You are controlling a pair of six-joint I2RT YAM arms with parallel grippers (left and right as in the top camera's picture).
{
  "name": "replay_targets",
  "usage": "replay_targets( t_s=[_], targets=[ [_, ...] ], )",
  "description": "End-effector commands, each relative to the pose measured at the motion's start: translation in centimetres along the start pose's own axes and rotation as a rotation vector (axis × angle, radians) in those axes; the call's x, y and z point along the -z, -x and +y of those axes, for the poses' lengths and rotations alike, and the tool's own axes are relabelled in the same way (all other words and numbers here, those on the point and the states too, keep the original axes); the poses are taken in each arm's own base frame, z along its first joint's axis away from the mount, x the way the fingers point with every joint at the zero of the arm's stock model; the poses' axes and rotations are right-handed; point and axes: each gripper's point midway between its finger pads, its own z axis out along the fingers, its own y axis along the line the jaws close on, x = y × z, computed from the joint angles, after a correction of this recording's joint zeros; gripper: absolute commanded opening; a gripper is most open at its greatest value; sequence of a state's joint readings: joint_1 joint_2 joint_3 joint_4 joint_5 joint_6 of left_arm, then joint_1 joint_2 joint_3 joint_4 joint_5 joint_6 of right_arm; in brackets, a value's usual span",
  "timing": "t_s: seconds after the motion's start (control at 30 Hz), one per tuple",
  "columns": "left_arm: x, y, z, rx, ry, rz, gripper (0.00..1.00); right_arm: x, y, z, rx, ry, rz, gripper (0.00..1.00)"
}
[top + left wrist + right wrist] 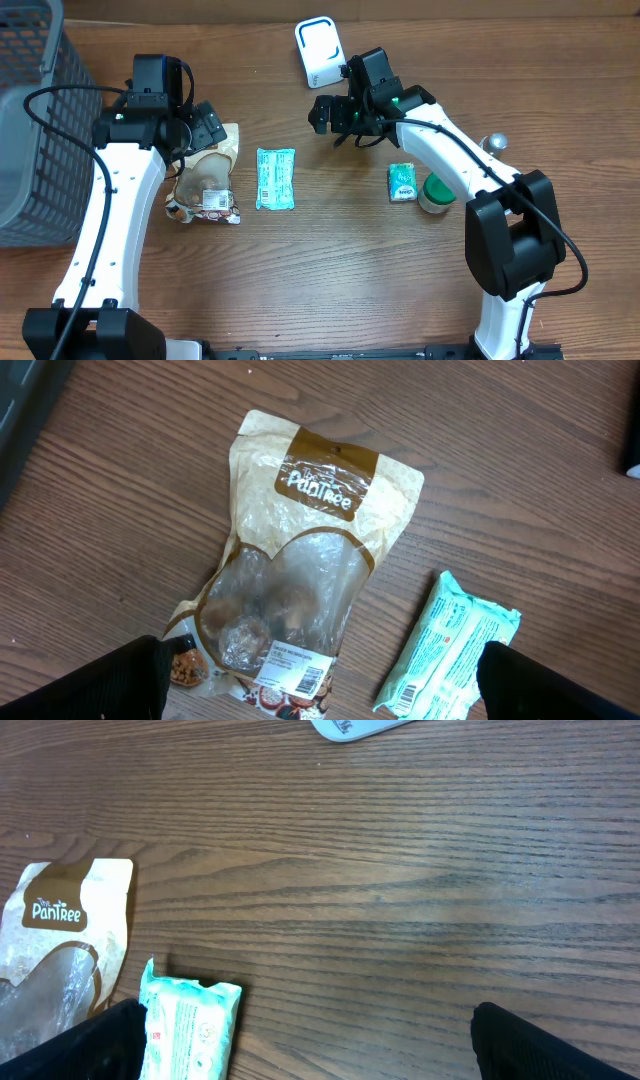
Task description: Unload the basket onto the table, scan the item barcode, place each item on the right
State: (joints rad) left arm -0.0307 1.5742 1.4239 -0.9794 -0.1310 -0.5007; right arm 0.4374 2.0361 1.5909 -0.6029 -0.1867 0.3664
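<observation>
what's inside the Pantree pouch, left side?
Through the clear window of the pouch, brownish rounded pieces sit near its labelled end. Tan printed paper covers the rest; exact contents unclear.

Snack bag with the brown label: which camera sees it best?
Left wrist view: the snack bag fills the picture, barcode sticker showing. Overhead shows it small. The right wrist view catches only part, at the edge.
</observation>
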Motion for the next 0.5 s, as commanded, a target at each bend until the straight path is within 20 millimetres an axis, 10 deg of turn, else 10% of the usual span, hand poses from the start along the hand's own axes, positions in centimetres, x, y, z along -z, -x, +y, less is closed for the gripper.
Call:
replay_targets(
  t_s=[0.0,0.47],
  targets=[
    [0.1,0.3,0.0,-0.003,-0.003,-0.005,0.99,0.1,0.1,-0.1,-0.008,0.007,-0.001,1.00],
    [0.2,-0.7,-2.0,-0.003,-0.117,0.051,0.99,0.1,0.1,-0.1,-0.008,0.007,-0.001,1.00]
  ],
)
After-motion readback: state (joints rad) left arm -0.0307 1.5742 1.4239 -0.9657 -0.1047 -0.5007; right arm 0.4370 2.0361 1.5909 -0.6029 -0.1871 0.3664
